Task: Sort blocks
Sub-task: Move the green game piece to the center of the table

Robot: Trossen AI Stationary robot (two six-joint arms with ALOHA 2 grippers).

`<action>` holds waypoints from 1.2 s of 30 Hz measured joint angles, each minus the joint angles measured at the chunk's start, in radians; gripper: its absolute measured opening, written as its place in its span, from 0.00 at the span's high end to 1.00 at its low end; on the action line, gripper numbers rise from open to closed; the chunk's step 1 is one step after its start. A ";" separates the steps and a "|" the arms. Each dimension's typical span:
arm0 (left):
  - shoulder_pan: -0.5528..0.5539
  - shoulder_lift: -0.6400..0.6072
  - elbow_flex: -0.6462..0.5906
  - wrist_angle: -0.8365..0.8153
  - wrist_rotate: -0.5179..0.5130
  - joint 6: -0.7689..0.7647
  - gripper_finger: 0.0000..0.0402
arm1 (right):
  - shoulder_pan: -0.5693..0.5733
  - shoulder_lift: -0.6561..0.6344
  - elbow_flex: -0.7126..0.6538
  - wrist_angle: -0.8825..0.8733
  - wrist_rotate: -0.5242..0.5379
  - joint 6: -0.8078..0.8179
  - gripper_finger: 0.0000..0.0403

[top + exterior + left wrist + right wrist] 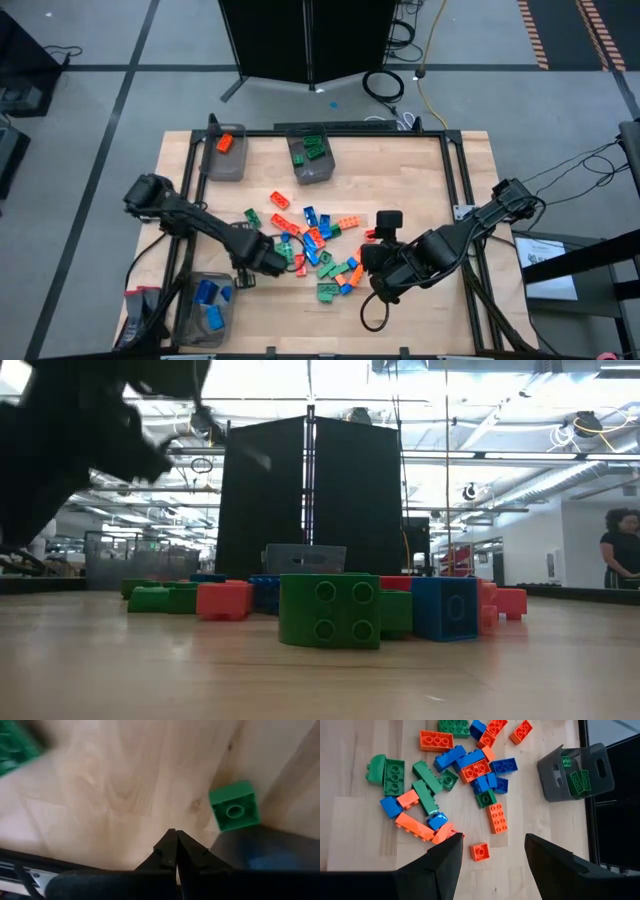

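The blocks [315, 245], orange, green and blue, lie in a loose pile mid-table; the right wrist view shows the pile [455, 775] spread flat on the wood. My left gripper [262, 262] hangs at the pile's left edge, shut with nothing in it; its shut fingertips [176, 837] hover over bare wood beside one green block [234, 810]. My right gripper [375, 265] hangs open above the pile's right edge. Seen from its wrist, the right gripper [492, 847] is high over the table, and a small orange block [480, 851] lies far below it.
Three dark bins stand on the table: one with an orange block [224, 153] far left, one with green blocks [312, 158] beside it, one with blue blocks [205, 305] near left. Bare wood lies right of the pile. A person [620, 555] stands beyond the table.
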 joint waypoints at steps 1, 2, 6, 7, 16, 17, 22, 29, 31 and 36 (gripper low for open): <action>0.000 0.027 0.000 0.000 0.008 0.013 1.00 | 0.000 0.000 0.000 0.000 0.000 0.000 0.48; 0.000 0.053 0.000 -0.001 0.015 0.020 1.00 | 0.000 0.000 0.000 0.000 0.000 0.000 0.48; 0.000 0.133 0.000 -0.001 0.038 0.053 1.00 | 0.001 0.000 0.000 -0.001 0.000 -0.005 0.48; 0.000 0.146 0.000 -0.002 0.051 0.063 1.00 | 0.001 0.000 0.000 -0.001 0.000 -0.006 0.48; 0.010 0.158 0.041 -0.018 0.086 0.062 1.00 | 0.000 0.000 0.000 -0.015 0.000 -0.016 0.48; 0.011 0.158 0.048 -0.015 0.095 0.062 1.00 | 0.001 0.000 0.000 -0.015 0.000 -0.016 0.48; 0.021 0.158 0.077 0.023 0.183 0.040 1.00 | 0.001 0.000 0.000 -0.017 0.000 -0.014 0.48; 0.027 0.158 0.085 0.030 0.226 0.032 1.00 | 0.001 0.000 0.000 -0.032 0.000 -0.011 0.48; 0.026 0.158 0.085 0.031 0.227 0.016 1.00 | 0.001 0.000 0.000 -0.032 0.000 -0.011 0.48; 0.026 0.158 0.085 0.058 0.235 0.009 1.00 | 0.001 0.000 0.000 -0.036 0.000 -0.008 0.48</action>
